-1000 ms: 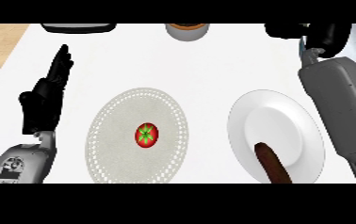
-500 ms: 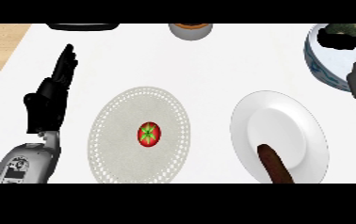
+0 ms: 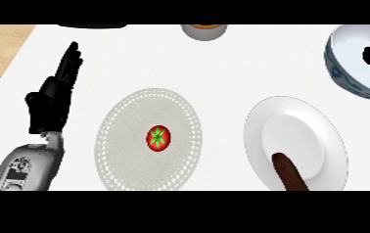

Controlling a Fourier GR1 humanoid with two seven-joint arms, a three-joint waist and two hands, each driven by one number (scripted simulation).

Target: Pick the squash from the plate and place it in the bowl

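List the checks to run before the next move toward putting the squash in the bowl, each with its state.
1. Bowl in view, at the upper right and cut by the edge: ok.
2. Squash identified: cannot tell. A red round item lies on the dotted round mat, and a brown long item lies on the white plate.
3. Left robot hand open and holding nothing: ok.
4. Right robot hand in view: not ok.
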